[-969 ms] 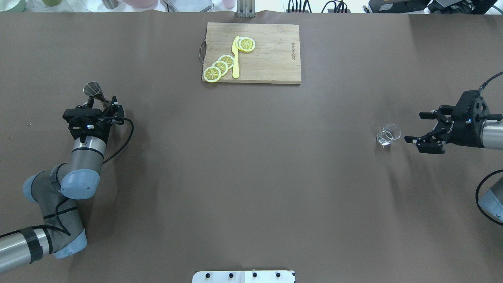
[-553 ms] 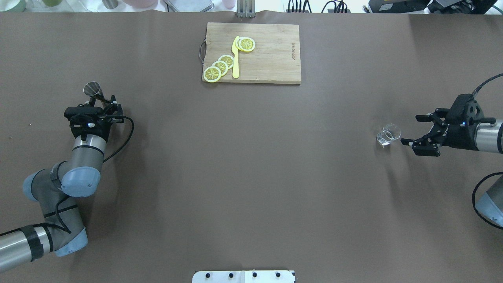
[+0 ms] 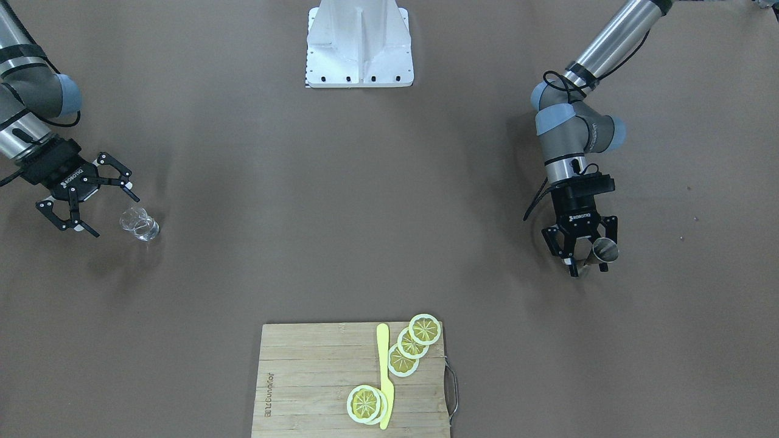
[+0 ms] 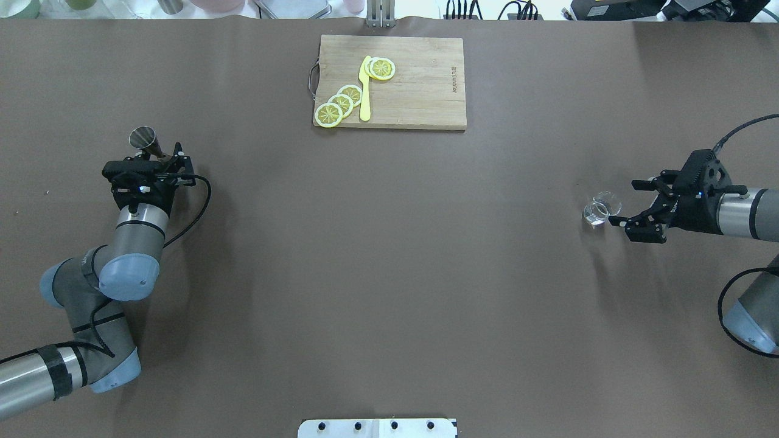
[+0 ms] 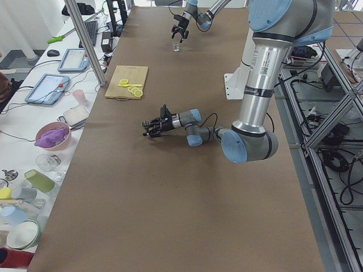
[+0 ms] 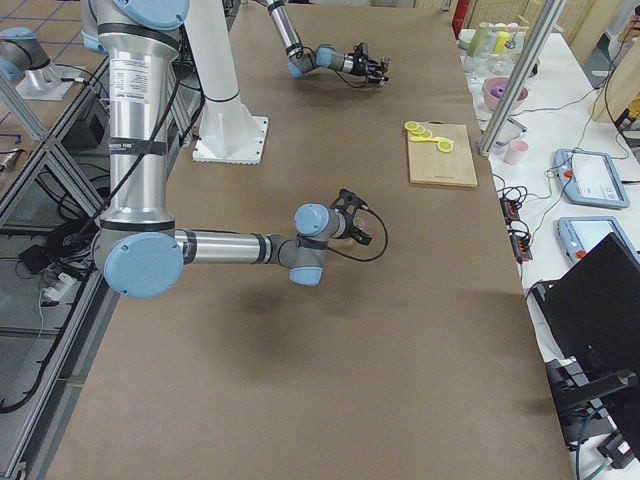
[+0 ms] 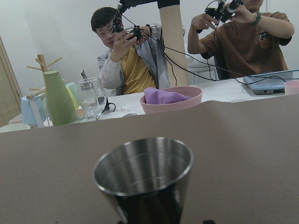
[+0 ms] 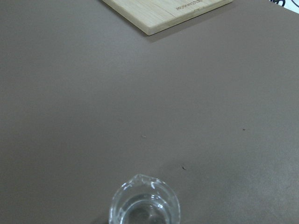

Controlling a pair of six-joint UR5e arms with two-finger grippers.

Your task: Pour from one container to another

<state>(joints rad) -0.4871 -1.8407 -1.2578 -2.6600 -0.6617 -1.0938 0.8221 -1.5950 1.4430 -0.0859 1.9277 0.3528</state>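
The left wrist view cuts off the steel jigger (image 7: 144, 179) below its upper cone, and the jaws do not show there. From overhead, the left gripper (image 3: 587, 264) covers the jigger's lower half. Whether the fingers touch the metal is hard to make out. The jaws are partly open and the jigger stands between them, near the bench's (image 4: 389, 274) left end.

The right wrist view crops the base of the glass cup (image 8: 145, 205), and it is unclear whether the cup holds liquid. The right gripper (image 4: 624, 202) has its jaws wide apart. The cup stands upright just beyond the fingertips, not between them, near the bench's right end.
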